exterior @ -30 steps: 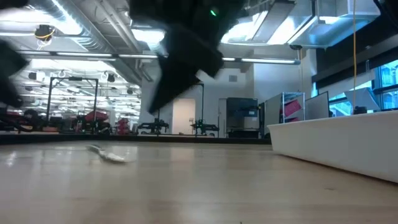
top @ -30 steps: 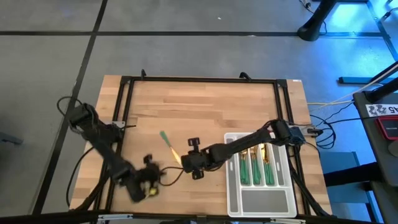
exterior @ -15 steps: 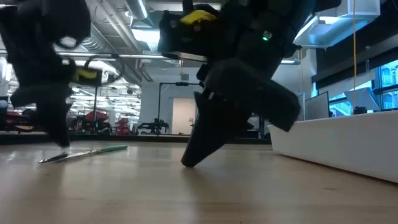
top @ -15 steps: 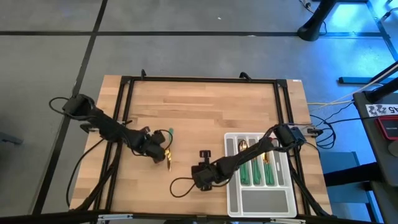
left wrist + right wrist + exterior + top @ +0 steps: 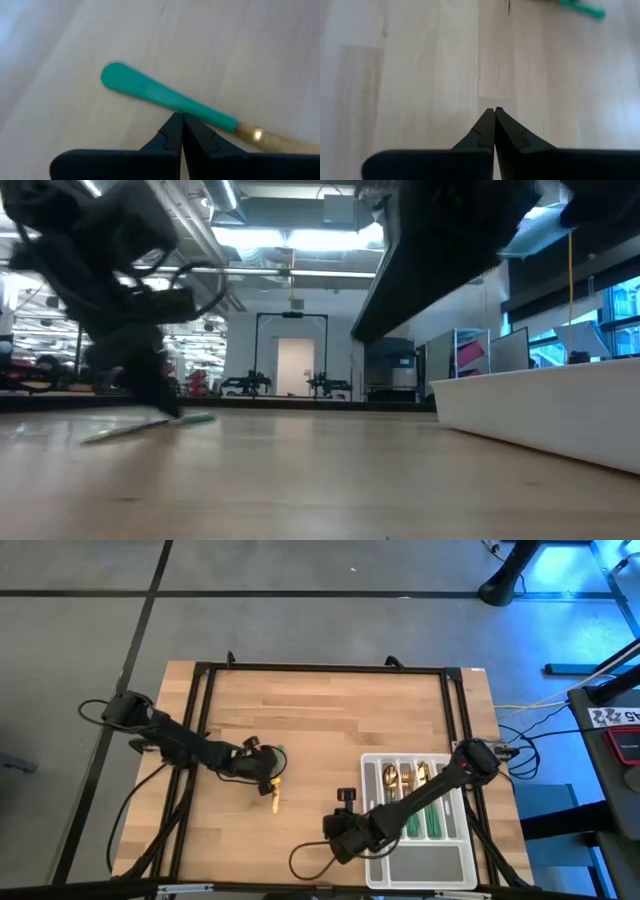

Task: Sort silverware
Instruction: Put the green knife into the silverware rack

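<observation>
Left fingers (image 5: 179, 131) together, tips just beside a green-handled utensil (image 5: 165, 97) lying on the tabletop (image 5: 330, 710) (not gripped). Right fingers (image 5: 494, 131) together too, near the tray (image 5: 420, 865), where more silverware (image 5: 418, 795) sits.

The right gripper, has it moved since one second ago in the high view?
Yes. The right gripper moved toward the table's near edge and closer to the tray, now beside the tray's near left corner.
</observation>
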